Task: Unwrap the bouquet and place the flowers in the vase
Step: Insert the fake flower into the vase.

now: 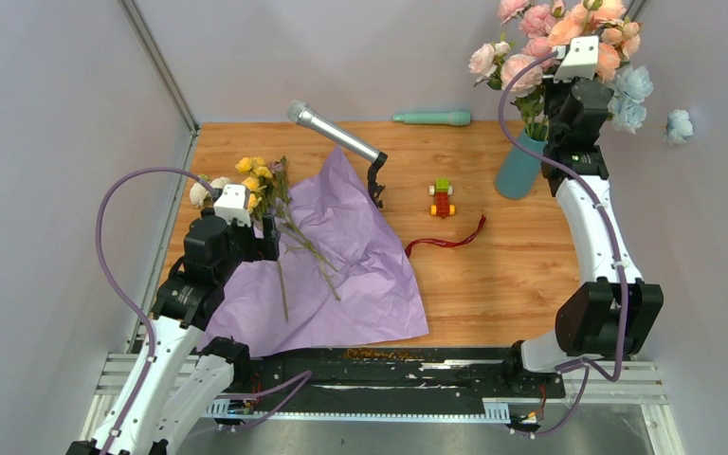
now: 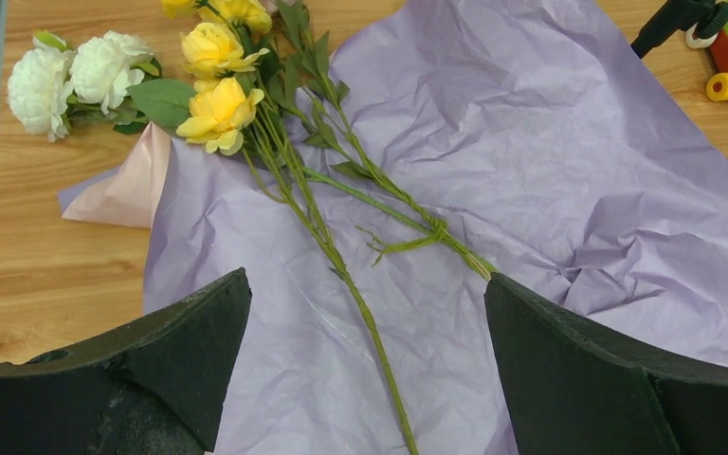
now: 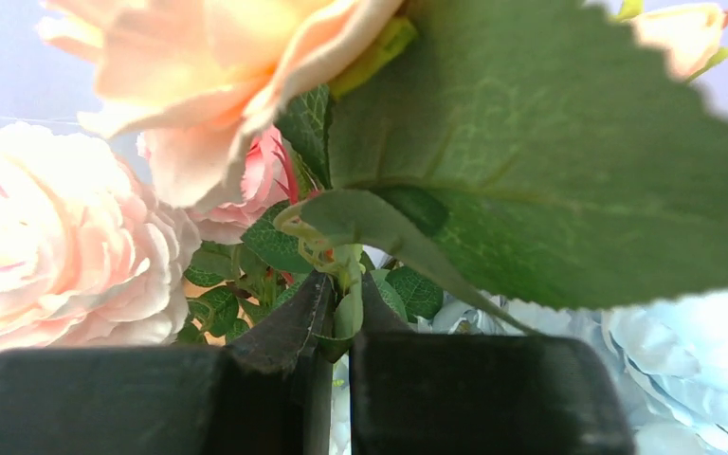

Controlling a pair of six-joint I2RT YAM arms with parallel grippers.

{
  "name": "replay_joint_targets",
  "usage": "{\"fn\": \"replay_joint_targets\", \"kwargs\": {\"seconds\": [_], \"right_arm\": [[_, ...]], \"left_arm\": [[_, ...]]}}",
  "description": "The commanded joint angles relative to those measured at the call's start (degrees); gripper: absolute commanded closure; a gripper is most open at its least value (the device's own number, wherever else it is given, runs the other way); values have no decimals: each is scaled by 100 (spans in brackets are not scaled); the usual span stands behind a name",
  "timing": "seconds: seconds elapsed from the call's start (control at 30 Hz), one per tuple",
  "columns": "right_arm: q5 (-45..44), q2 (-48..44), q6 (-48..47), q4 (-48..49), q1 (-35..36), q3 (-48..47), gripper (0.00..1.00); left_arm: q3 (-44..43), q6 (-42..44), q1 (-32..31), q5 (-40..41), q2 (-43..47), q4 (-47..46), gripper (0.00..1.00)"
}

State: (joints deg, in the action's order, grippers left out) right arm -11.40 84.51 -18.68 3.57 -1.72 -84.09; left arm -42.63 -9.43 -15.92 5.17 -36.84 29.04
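Observation:
The bouquet lies unwrapped: its lilac paper wrap is spread flat on the table, and the dark red ribbon lies loose to its right. Yellow flowers and cream ones rest on the paper's far left corner. My left gripper hangs open over the paper, with one long green stem running between its fingers, untouched. Pink and peach flowers stand over the teal vase. My right gripper is shut on a green stem among them.
A microphone on a black stand leans over the paper's far edge. A mint-green rod lies at the back. A small toy brick car sits mid-table. Pale blue flowers crowd the vase's right side.

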Motion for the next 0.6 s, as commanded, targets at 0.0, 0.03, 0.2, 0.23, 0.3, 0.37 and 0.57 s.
{"fn": "replay_joint_targets", "kwargs": {"seconds": [0.0, 0.03, 0.2, 0.23, 0.3, 0.37, 0.57], "right_arm": [[87, 190, 29, 41, -38, 111, 100], [114, 224, 49, 26, -46, 132, 100], [285, 263, 192, 12, -48, 310, 100], [306, 268, 245, 12, -48, 345, 100], [323, 286, 288, 27, -48, 433, 100], [285, 313, 303, 61, -48, 530, 100], [139, 411, 264, 100, -48, 729, 100]], "left_arm": [[9, 146, 37, -44, 29, -101, 0], [9, 144, 37, -43, 28, -101, 0], [9, 152, 37, -47, 11, -109, 0], [9, 152, 37, -45, 11, -109, 0], [9, 152, 37, -51, 11, -109, 0], [9, 152, 37, -50, 10, -113, 0], [9, 152, 37, -51, -2, -113, 0]]}}
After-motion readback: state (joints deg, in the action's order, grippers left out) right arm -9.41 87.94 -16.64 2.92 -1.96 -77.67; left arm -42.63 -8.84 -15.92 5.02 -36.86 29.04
